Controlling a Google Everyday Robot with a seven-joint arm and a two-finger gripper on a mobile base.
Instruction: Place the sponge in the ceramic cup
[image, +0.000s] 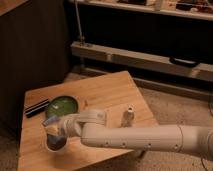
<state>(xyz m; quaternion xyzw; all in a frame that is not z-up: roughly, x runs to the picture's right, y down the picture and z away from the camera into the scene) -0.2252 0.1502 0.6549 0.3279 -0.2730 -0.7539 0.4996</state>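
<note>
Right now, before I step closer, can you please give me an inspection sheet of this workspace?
Surface: wooden table, low.
Job's things: sponge, blue, in the hand, over the ceramic cup near the table's front left edge.
Clutter: green plate; black flat object left of it; small orange stick; small pale bottle, upright.
Hand: just above the cup, shut on the sponge.
Cables: nothing seen.
Surroundings: long shelf behind the table; speckled floor.

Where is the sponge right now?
Camera view, lower left: the sponge sits in the gripper, just above the ceramic cup, in front of the green plate.
</note>
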